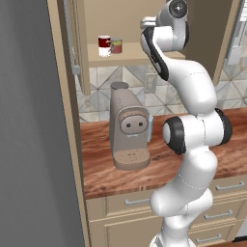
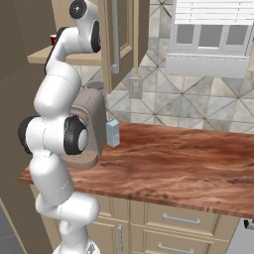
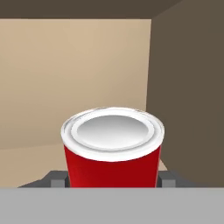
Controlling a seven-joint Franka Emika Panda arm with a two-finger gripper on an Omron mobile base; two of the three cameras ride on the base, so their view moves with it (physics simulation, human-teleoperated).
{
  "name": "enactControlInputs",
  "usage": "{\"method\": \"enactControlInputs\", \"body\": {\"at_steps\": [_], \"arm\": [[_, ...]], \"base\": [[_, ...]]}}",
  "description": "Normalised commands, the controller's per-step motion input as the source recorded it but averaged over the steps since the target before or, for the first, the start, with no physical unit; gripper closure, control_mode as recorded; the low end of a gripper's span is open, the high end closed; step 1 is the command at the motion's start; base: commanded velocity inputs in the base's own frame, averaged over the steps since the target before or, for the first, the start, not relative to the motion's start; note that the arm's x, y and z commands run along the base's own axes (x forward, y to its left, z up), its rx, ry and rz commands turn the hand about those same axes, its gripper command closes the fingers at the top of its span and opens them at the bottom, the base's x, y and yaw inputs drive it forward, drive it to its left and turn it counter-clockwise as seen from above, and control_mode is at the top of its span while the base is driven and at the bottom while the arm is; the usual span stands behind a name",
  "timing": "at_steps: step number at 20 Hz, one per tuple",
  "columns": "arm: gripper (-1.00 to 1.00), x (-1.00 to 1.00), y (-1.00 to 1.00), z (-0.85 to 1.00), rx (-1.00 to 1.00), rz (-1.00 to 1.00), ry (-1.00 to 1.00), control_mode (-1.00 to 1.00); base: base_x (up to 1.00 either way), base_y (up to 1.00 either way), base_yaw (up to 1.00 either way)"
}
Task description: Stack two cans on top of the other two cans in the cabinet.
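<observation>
In the hand view a bright red can [image 3: 112,164] with a silver lid stands between my fingertips [image 3: 56,179], and my gripper [image 3: 112,180] is shut on its sides. Its base is hidden. It sits inside the tan cabinet [image 3: 87,65], close to the right inner wall. In the left base view the cabinet shelf [image 1: 132,54] holds a dark red can with a white lower band [image 1: 104,46] and, touching its right side, a greyish can with a yellow-green upper band [image 1: 116,46] and a red lower part. My arm reaches into the cabinet to their right and hides the hand.
A tan coffee machine [image 1: 128,130] stands on the wooden counter [image 2: 173,163] under the cabinet, with a small pale carton [image 2: 112,133] beside it. The cabinet door [image 2: 124,34] hangs open. A tall grey panel [image 1: 29,120] fills the left. Drawers [image 2: 181,218] lie below the counter.
</observation>
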Motion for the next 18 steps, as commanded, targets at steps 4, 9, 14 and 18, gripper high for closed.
{"method": "enactControlInputs", "body": {"at_steps": [4, 9, 14, 18], "arm": [[1.0, 0.0, 0.0, 0.0, 0.0, 0.0, 0.0, -1.0], [1.0, 0.0, 0.0, 0.0, 0.0, 0.0, 0.0, -1.0], [-1.0, 0.0, 0.0, 0.0, 0.0, 0.0, 0.0, -1.0], [-1.0, 0.0, 0.0, 0.0, 0.0, 0.0, 0.0, -1.0]], "base": [[0.0, 0.0, 0.0], [0.0, 0.0, 0.0], [0.0, 0.0, 0.0], [0.0, 0.0, 0.0]]}}
